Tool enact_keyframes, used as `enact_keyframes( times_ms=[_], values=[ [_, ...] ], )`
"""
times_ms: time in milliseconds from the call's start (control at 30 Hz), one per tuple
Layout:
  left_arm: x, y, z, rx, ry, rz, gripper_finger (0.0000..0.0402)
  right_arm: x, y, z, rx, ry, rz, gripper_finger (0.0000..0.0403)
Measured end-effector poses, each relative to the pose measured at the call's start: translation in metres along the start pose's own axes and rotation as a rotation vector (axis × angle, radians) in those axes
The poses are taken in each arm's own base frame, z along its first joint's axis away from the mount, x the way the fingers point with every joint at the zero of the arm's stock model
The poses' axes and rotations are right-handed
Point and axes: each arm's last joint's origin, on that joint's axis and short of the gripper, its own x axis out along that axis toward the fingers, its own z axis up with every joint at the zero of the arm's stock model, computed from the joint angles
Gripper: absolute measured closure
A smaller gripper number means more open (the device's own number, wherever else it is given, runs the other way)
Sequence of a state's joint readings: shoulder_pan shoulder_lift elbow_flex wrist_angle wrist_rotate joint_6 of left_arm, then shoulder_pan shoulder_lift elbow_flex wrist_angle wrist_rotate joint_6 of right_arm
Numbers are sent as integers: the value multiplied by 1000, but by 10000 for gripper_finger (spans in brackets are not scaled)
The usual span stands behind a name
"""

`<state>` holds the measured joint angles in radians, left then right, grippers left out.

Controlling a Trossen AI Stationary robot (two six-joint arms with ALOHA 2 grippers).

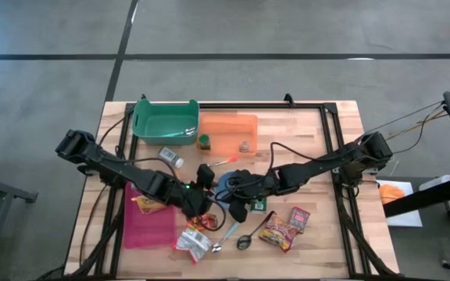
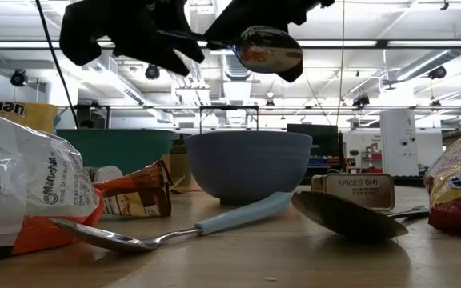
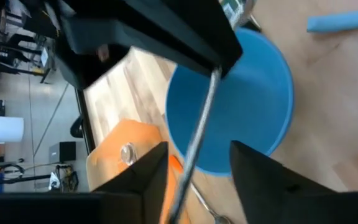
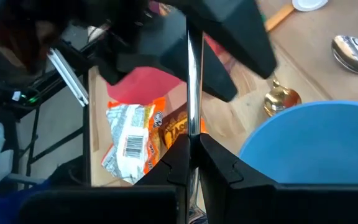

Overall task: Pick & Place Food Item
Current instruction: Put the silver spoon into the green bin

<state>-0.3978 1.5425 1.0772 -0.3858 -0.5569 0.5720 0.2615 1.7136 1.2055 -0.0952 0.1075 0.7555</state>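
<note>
At the top of the frame I see a metal spoon [image 2: 269, 50] held in the air among dark gripper parts, directly above the blue bowl [image 2: 248, 165] at centre. In front of the bowl lie a blue-handled spoon [image 2: 178, 231] and, to the right, a second spoon [image 2: 346, 216]; a snack bag [image 2: 26, 188] fills the left edge.

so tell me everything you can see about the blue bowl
The blue bowl is round, plain and matte, plastic by its look, and narrows toward its base. It stands upright near the table's middle, and what shows of its inside is empty. The right gripper holds a metal spoon above it. A blue-handled spoon lies in front; whether it touches is unclear.
</note>
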Motion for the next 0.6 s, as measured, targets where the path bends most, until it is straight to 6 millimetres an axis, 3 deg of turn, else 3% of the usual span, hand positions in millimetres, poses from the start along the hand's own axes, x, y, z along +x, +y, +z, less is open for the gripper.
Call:
enact_keyframes(
  times_ms=[600],
  values=[
    [-3,-2,7,-5,-79,-79,393,1,0,-2,-7,2,-3,392]
  ],
)
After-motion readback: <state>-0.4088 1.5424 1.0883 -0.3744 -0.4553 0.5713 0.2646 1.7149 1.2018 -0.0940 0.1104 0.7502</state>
